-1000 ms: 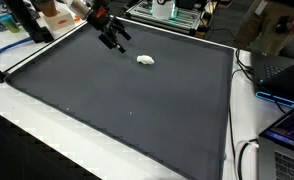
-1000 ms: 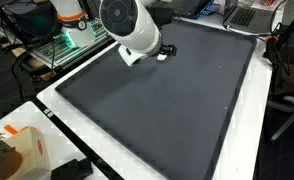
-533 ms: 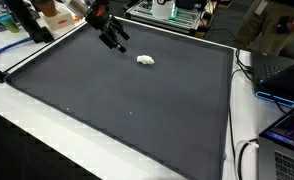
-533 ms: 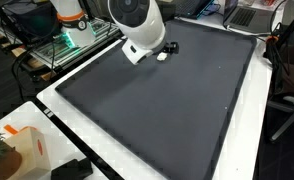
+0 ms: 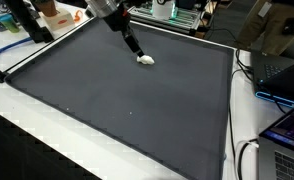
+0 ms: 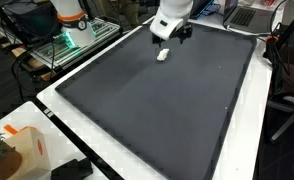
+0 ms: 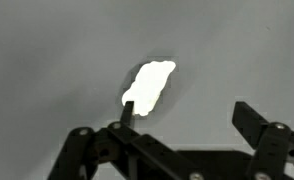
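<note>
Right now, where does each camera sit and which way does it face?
Exterior view: raised at a near corner, looking across the dark grey mat; shows the open gripper beside the small white crumpled lump.
Exterior view: raised at another corner, looking along the mat; shows the white wrist above the lump.
Wrist view: looks down between the fingers at the lump.
Shared: all show lump and mat.

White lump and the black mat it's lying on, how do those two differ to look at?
Colour: the white lump is bright white, while the black mat is dark charcoal.
Size: the white lump is a tiny patch, and the black mat covers nearly the whole tabletop.
Shape: the white lump is irregular and rounded, whereas the black mat is flat with straight edges.
Shared: neither is gripped. The gripper hangs open over the white lump.
</note>
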`<state>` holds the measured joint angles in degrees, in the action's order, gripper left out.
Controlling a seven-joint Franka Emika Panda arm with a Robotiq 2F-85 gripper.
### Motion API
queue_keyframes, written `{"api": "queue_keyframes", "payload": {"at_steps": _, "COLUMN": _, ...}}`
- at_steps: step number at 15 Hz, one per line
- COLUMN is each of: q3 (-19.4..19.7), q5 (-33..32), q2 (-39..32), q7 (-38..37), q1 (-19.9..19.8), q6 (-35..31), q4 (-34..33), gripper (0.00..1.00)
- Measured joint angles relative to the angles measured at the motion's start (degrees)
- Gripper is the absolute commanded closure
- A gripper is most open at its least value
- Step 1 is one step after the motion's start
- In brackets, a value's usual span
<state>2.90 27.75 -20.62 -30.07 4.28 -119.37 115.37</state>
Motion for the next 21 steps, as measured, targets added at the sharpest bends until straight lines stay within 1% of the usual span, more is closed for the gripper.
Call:
{"api": "queue_keyframes", "payload": {"at_steps": 2, "q3": -1.1, "q5": -5.2, "q2": 0.8, "q7": -0.8, "q1": 2.2, "q6": -0.9, "q4": -0.5, "gripper": 0.00}}
{"api": "queue_keyframes", "payload": {"at_steps": 4, "q3": -1.7, "q5": -9.2, "q2": 0.8, "q7": -1.8, "q1": 3.5, "q6": -0.1, "q4": -1.6, "gripper": 0.00}}
{"api": "queue_keyframes", "payload": {"at_steps": 8, "q3": -1.7, "q5": -10.8, "q2": 0.7, "q7": -1.8, "q1": 3.5, "q6": 0.2, "q4": -2.3, "gripper": 0.00}}
{"api": "queue_keyframes", "payload": {"at_steps": 11, "q3": -2.5, "q5": -18.0, "q2": 0.4, "q7": -1.6, "q1": 4.6, "q6": 1.2, "q4": -4.0, "gripper": 0.00}}
{"api": "queue_keyframes", "payload": {"at_steps": 14, "q3": -3.9, "q5": -24.7, "q2": 0.1, "q7": -1.6, "q1": 7.2, "q6": 4.1, "q4": -6.3, "gripper": 0.00}}
{"api": "queue_keyframes", "payload": {"at_steps": 17, "q3": -5.9, "q5": -29.9, "q2": -0.2, "q7": -0.9, "q1": 9.9, "q6": 7.8, "q4": -8.9, "gripper": 0.00}}
{"api": "queue_keyframes", "payload": {"at_steps": 21, "q3": -8.1, "q5": -34.9, "q2": -1.7, "q7": 3.3, "q1": 12.6, "q6": 13.2, "q4": -12.0, "gripper": 0.00}}
